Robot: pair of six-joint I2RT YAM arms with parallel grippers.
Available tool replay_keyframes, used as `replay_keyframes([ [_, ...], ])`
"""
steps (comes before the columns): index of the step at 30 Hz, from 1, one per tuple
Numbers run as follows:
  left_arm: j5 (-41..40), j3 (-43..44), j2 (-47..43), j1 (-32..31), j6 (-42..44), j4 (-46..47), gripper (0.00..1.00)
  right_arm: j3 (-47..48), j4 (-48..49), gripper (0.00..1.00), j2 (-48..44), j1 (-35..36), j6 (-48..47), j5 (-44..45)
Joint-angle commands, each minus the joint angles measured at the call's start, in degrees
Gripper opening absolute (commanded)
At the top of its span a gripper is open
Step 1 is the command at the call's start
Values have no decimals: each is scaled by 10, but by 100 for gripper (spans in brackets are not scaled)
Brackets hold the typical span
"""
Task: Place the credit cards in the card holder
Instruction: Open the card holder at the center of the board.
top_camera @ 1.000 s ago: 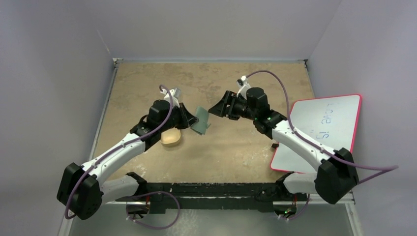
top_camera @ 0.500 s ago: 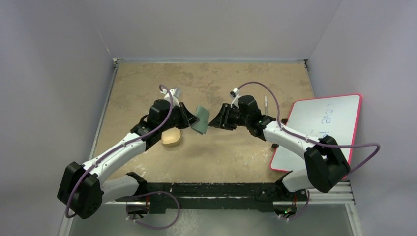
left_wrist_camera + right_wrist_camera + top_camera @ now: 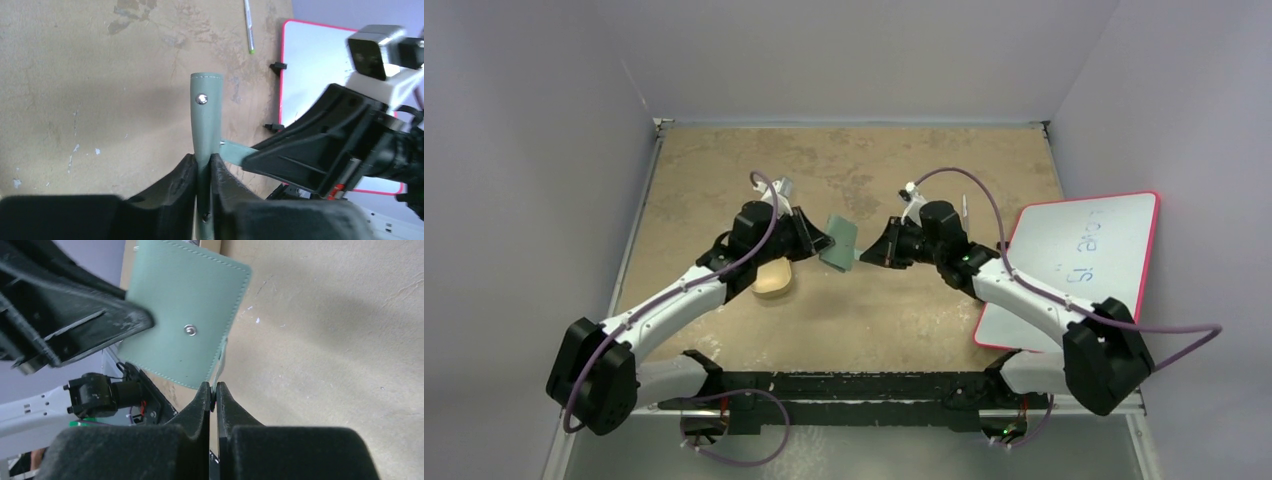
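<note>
Top external: the small grey-green, soft leather-like bifold card holder [image 3: 841, 240] hangs above the mottled tan table [image 3: 724, 170], near its middle, between the two claws; the left gripper [image 3: 825, 240] is clamped on its left side and the right gripper [image 3: 865, 256] is pinched shut on its lower right edge. My guess is that the wallet is about to be drawn open; if the arms part too fast or out of line, the soft flap could slip from one pinch or the wallet could twist. The tan oval tray [image 3: 774, 283] lies partly under the left arm; I can make out nothing in the part that shows; no credit cards are visible here.

Left wrist: the fingers [image 3: 180, 180] are closed tight on the flap bearing a metal snap stud [image 3: 201, 98]; a second flap runs right to the other claw's tip. The wallet is edge-on, so its pockets and anything in them are hidden.

Right wrist: the fingers [image 3: 200, 405] are closed, with only a thin sliver of flap edge between them; that shallow bite looks the likeliest to fail under a pull. The outer face with the stud faces this camera; pockets are hidden and no cards are in view.
</note>
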Motion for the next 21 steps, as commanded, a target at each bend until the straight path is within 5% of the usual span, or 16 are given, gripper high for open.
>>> replay_keyframes([
  [1, 5, 3, 21, 0, -18, 20, 23, -23, -25, 0, -52, 2, -62, -6],
  [7, -36, -1, 30, 0, 7, -31, 45, -66, -37, 0, -53, 2, -105, -19],
  [21, -12, -8, 35, -2, 36, -75, 47, -32, -34, 0, -21, 1, -131, -40],
])
